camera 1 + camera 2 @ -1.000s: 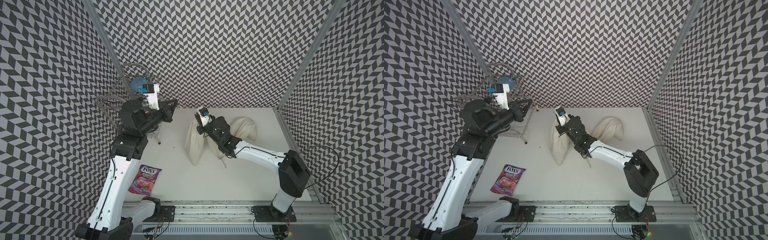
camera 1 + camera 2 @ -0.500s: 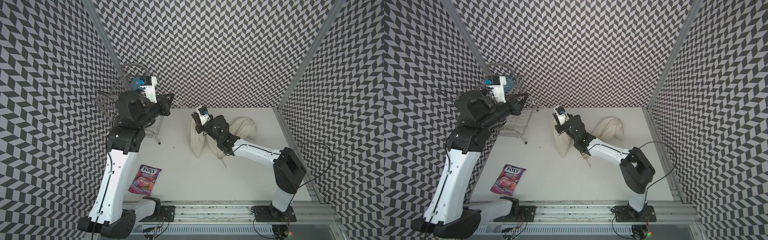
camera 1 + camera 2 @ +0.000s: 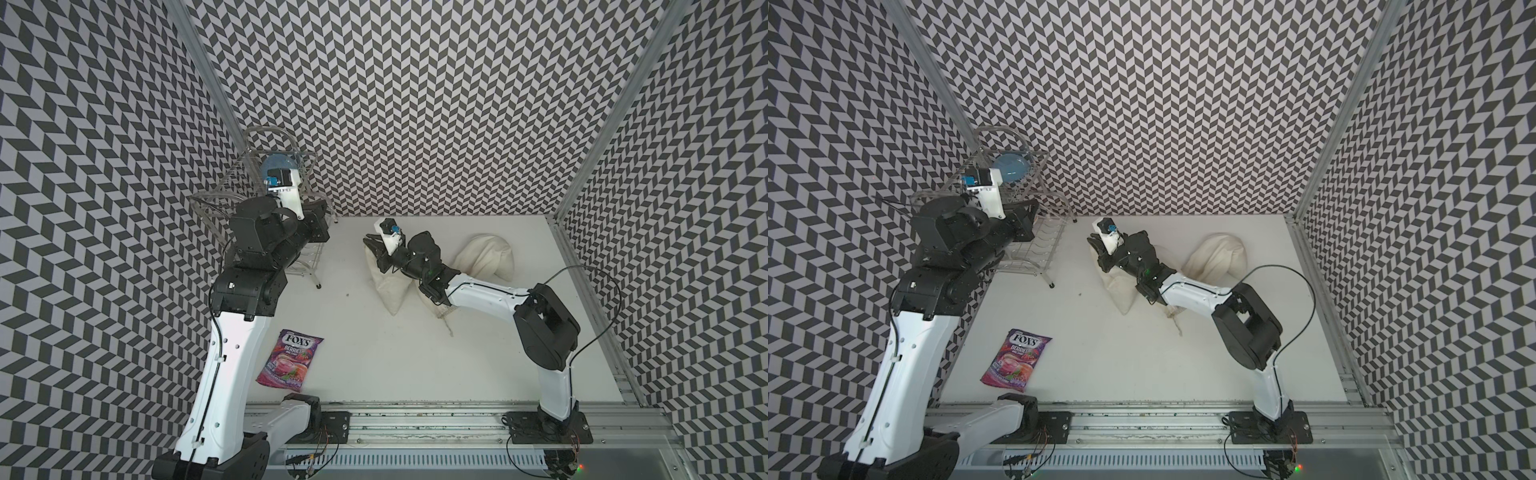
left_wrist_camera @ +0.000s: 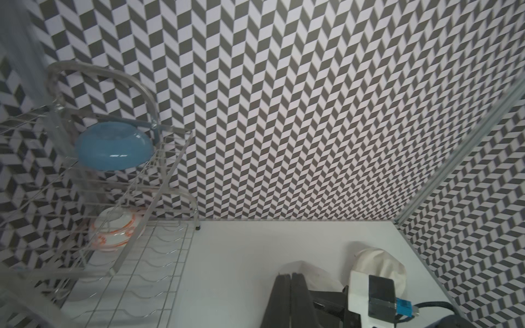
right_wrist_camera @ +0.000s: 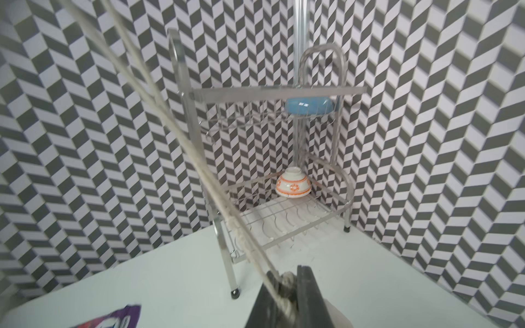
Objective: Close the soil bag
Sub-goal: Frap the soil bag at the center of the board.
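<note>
drawstring (image 5: 240,235) pinched by the right gripper (image 5: 285,279); left gripper (image 4: 290,279) closed on the drawstring's upper end, away from the soil bag (image 3: 388,286): a pull may tip the unbraced bag or slip the drawstring free.

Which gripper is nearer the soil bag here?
Right. The right gripper sits atop the soil bag, shut on its drawstring. The left gripper is shut, up beside the dish rack, well apart from the bag.
</note>
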Controlling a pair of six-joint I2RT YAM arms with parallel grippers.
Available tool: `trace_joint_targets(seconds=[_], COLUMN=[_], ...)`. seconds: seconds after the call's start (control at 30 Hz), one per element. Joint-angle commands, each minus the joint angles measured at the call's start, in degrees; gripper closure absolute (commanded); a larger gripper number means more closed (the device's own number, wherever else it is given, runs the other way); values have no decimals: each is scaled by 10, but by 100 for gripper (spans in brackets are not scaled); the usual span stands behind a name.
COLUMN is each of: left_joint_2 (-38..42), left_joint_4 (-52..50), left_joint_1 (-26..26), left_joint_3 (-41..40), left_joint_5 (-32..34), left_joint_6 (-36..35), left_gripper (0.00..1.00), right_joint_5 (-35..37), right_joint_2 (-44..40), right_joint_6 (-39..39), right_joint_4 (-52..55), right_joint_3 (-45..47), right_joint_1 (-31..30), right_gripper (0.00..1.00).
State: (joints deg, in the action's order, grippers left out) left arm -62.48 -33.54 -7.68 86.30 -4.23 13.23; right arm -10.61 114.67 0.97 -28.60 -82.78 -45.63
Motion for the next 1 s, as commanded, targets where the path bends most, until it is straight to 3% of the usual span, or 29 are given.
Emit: trace_joint_targets(seconds=[0.0, 0.13, 0.23, 0.37, 0.47, 0.6, 0.67, 0.77, 0.87, 0.97], left_joint_2=[65, 78, 58, -17, -48, -31, 0, 74, 127, 121], left_joint_4=[169, 211, 255, 238, 217, 215, 222, 236, 226, 178], left_joint_1=[35, 92, 113, 115, 113, 96, 69, -6, -97, -203], left_joint_3=[-41, -208, -308, -298, -274, -268, -271, -280, -276, -261], left_joint_5=[127, 149, 179, 147, 146, 169, 203, 288, 326, 312], left_joint_6=[-25, -4, 2, -12, -44, -69, -87, -134, -162, -122], left_gripper=[100, 100, 100, 98, 71, 31, 18, 6, 2, 2], right_joint_5=[-46, -101, -93, -43, 10, 107, 106, 108, 117, 125], right_joint_2=[19, -58, -129, -229, -302, -363, -370, -372, -355, -321], right_joint_6=[-4, 0, 9, -2, -18, -60, -72, -89, -103, -112], right_joint_4=[179, 176, 170, 185, 179, 185, 207, 227, 220, 211], right_joint_3=[44, 53, 100, 194, 294, 408, 429, 444, 452, 449], right_joint_1=[12, 6, 8, 18, 26, 70, 113, 147, 156, 169], right_gripper=[78, 66, 56, 46, 37, 28, 25, 21, 15, 10])
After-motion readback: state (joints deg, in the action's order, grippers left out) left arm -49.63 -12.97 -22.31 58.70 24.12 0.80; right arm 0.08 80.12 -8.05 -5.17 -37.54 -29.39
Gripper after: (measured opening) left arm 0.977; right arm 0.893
